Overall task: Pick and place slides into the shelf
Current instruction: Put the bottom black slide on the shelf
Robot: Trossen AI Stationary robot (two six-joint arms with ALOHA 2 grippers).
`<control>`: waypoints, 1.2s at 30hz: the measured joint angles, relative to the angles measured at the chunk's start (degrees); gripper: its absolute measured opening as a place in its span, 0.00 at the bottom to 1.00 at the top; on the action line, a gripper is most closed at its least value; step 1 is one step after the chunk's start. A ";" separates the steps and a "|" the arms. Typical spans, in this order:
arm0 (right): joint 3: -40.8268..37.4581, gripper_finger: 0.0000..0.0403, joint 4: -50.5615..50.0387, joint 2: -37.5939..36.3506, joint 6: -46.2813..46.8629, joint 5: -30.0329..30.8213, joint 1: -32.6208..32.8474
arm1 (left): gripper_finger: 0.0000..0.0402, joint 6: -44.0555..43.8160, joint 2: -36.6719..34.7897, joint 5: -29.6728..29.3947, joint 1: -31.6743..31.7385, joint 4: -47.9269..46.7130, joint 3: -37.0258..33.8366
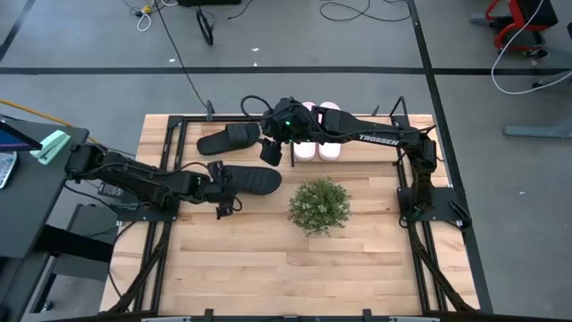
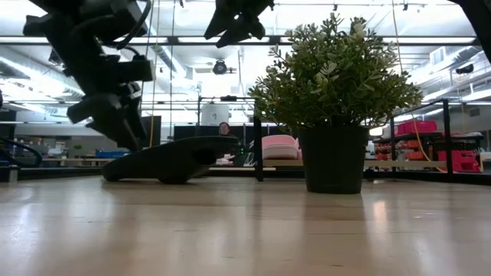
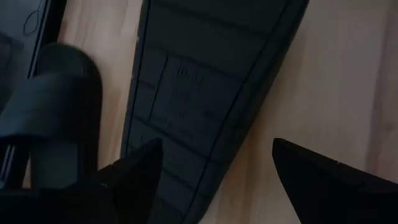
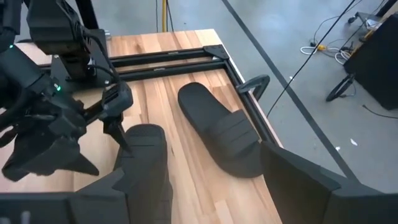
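Observation:
One black slide (image 1: 253, 181) lies sole-up on the table to the left of the shelf (image 1: 183, 132). My left gripper (image 1: 223, 190) is open at this slide's left end, and in the left wrist view its fingers stand to either side of the ribbed sole (image 3: 205, 81). A second black slide (image 1: 228, 139) lies strap-up on the table, left of the shelf. Two pale pink slides (image 1: 329, 112) sit at the shelf's left end, partly under my right arm. My right gripper (image 1: 271, 148) hangs open above the table between the black and pink slides, with nothing between its fingers. My left gripper comes slanting down from the table's left at the upturned slide's left end (image 3: 186, 186). One finger (image 3: 134, 174) overlaps the sole's edge in the wrist view, but I cannot tell whether it touches.
A small bushy plant in a dark pot (image 1: 319, 204) stands on the table just right of the upturned slide. A dark desk with a screen (image 1: 27, 148) lies beyond the table's left edge. Bare wood (image 1: 268, 268) fills the near half of the table.

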 joint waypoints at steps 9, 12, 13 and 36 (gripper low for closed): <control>0.00 0.65 -0.21 0.00 -0.01 -0.21 0.01 | 0.76 1.12 4.47 0.47 -0.07 4.36 0.01; 0.00 0.65 -0.22 0.00 0.01 -0.31 0.07 | 0.76 1.93 7.61 0.66 -0.03 6.86 0.01; 0.00 0.65 -0.20 0.00 0.01 -0.31 0.07 | 0.76 1.96 8.91 0.33 0.03 7.54 0.11; 0.00 0.59 -0.29 0.04 3.40 -1.97 0.09 | 0.33 -0.30 15.74 -5.33 1.94 8.40 0.82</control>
